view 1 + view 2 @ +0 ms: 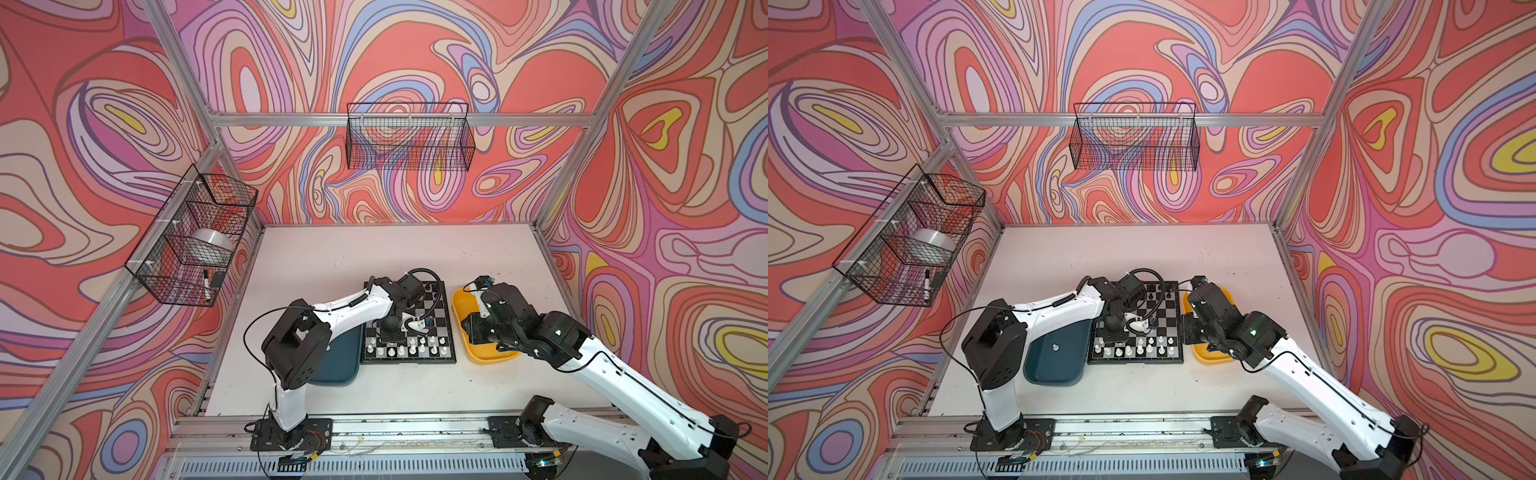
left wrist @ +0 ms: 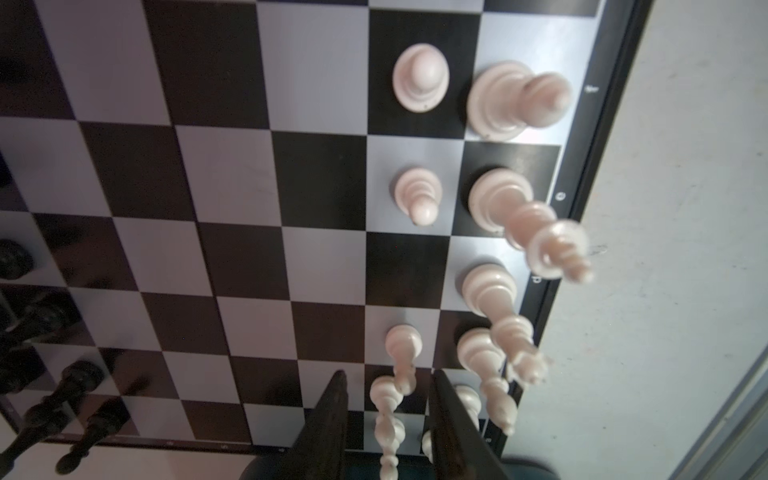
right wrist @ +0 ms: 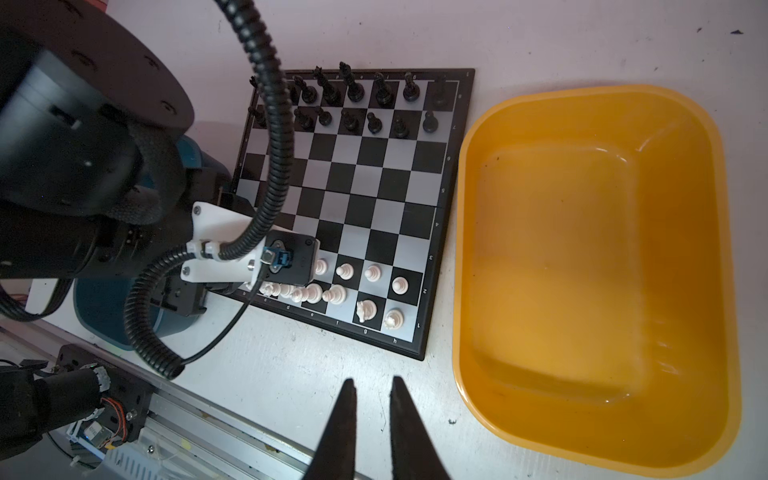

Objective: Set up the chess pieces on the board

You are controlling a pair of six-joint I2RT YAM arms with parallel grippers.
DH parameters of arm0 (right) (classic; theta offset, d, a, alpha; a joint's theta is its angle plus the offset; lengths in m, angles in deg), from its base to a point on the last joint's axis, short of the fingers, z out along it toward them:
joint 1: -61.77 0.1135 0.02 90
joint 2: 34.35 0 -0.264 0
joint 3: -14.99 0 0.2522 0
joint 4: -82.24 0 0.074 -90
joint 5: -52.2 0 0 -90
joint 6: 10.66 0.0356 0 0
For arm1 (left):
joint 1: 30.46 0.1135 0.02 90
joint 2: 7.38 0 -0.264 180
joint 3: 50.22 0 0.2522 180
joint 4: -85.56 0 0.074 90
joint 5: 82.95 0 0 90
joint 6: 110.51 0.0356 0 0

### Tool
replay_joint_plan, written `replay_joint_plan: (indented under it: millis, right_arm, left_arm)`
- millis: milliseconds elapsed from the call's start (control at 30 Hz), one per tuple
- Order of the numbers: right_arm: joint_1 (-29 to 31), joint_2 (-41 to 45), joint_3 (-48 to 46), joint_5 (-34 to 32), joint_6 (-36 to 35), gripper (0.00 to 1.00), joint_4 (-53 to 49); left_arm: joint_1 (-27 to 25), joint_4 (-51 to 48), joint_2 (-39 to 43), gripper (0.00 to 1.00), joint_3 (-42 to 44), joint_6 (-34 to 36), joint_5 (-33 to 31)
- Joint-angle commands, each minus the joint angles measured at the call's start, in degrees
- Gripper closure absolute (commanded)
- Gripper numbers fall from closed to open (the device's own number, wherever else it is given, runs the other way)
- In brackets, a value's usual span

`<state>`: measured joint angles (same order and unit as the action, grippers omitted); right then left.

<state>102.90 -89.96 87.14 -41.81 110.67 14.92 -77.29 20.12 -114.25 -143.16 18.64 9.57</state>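
Observation:
The board lies mid-table. Black chess pieces fill its two far rows. White chess pieces stand in its two near rows. My left gripper hangs over the board's near left part. It is open, and its fingers straddle a white pawn with a gap on each side. My right gripper is high over the bare table between the board's near right corner and the yellow tray. Its fingers are almost together and hold nothing.
A yellow tray sits right of the board with nothing in it. A teal tray left of the board holds one small white piece. Wire baskets hang on the left and back walls. A metal rail runs along the front.

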Motion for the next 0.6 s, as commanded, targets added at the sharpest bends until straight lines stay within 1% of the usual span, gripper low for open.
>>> replay_joint_plan:
  millis: [0, 200, 433, 567]
  right_arm:
    - [0.36, 1.59, 2.63, 1.66, -0.92, 0.84, 0.44]
    - [0.36, 1.92, 5.29, 3.58, -1.36, 0.83, -0.82]
    - [0.35, 1.21, 7.06, 8.58, -1.81, 0.83, -0.53]
    - [0.32, 0.77, 8.45, 10.91, -2.07, 0.83, -0.62]
  left_arm:
    - [0.3, -2.7, 2.41, 0.66, -1.75, 0.14, 1.02]
    - [0.25, -3.07, 2.65, 0.66, -2.37, -0.13, 1.37]
    - [0.78, -4.36, 3.89, 0.66, -3.69, -0.92, 2.37]
    - [2.78, -5.53, 5.37, 0.65, -4.91, -0.83, 2.73]
